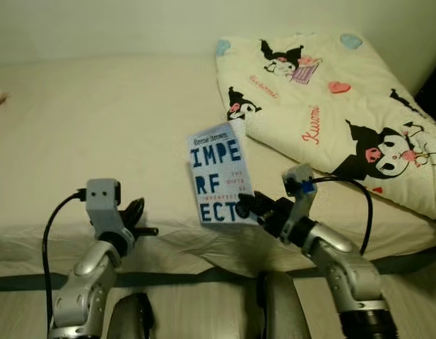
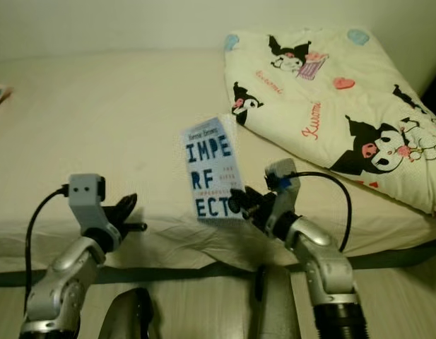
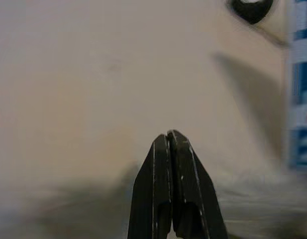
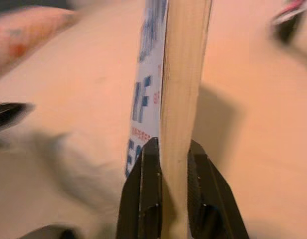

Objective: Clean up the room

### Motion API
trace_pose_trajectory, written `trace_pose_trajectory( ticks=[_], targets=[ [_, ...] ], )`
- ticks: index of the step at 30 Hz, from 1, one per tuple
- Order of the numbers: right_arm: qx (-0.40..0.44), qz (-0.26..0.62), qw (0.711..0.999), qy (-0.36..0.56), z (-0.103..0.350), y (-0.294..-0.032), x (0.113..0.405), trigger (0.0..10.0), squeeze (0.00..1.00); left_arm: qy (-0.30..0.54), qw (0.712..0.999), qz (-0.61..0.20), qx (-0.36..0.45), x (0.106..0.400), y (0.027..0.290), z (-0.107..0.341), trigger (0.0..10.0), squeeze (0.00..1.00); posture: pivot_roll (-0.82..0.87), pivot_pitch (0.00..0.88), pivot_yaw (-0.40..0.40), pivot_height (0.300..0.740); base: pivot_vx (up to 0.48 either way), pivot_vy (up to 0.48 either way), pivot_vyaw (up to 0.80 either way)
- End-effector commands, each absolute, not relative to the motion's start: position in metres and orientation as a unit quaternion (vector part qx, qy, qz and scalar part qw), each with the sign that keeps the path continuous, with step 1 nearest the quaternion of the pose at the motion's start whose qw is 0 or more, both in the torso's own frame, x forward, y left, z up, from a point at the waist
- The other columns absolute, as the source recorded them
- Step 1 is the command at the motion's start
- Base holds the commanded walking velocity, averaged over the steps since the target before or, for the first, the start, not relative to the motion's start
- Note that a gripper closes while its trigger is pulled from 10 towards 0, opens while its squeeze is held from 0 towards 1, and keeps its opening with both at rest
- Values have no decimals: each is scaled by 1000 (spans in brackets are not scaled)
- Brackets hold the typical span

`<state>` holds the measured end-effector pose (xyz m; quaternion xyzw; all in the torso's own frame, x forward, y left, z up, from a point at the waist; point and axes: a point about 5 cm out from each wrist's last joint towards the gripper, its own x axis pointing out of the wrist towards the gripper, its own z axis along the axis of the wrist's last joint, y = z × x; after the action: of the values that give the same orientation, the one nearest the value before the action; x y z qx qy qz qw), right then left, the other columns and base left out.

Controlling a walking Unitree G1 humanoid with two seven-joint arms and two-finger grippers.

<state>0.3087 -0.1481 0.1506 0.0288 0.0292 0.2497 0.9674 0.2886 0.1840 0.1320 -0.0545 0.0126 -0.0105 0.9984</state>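
Cream bedding covers a wide bed (image 1: 97, 120) that takes up the scene, with a folded cartoon-print blanket (image 1: 331, 106) lying on its right side and a pale wall behind. Above the near edge of the mattress a paperback book (image 1: 221, 175) with a pale blue cover and large dark lettering is held upright and slightly tilted, clear of the sheet and just beside the blanket's near corner. It is gripped at its lower edge by the right gripper (image 4: 168, 164), whose jaws are clenched on either side of the cover and page block, as the right wrist view makes plain. The left gripper (image 3: 169, 142) is raised over the bed's front edge with its jaws pressed together on nothing. The step in hand is judged to be the carrying off of the book to wherever it belongs. Because the hold is taken low on the book, with most of its height standing free above the jaws, the book can be expected to lever or slip if it is swung quickly; the grip should be kept firm, the wrist moved smoothly, and the book kept away from the blanket. The free left arm could be brought across to steady the upper edge if tipping is noticed.
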Motion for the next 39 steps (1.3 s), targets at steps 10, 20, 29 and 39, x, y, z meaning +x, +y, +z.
trace_pose_trajectory(
  ticks=[10,20,29,39],
  targets=[
    [-36,69,997,-17,137,-157,306,10000,0,-24,993,115,19,292,194,137,10000,0,-114,85,30,515,0,0,0],
    [-42,50,998,1,121,-152,301,10000,0,-44,994,87,40,293,181,138,10000,0,-117,68,13,550,0,0,0],
    [-35,57,998,-3,122,-145,307,10000,0,-43,993,83,65,293,181,134,10000,0,-114,62,7,590,0,0,0],
    [-38,71,997,-1,121,-142,310,10000,0,-39,993,86,64,293,185,135,10000,0,-108,61,7,630,0,0,0]
  ],
)
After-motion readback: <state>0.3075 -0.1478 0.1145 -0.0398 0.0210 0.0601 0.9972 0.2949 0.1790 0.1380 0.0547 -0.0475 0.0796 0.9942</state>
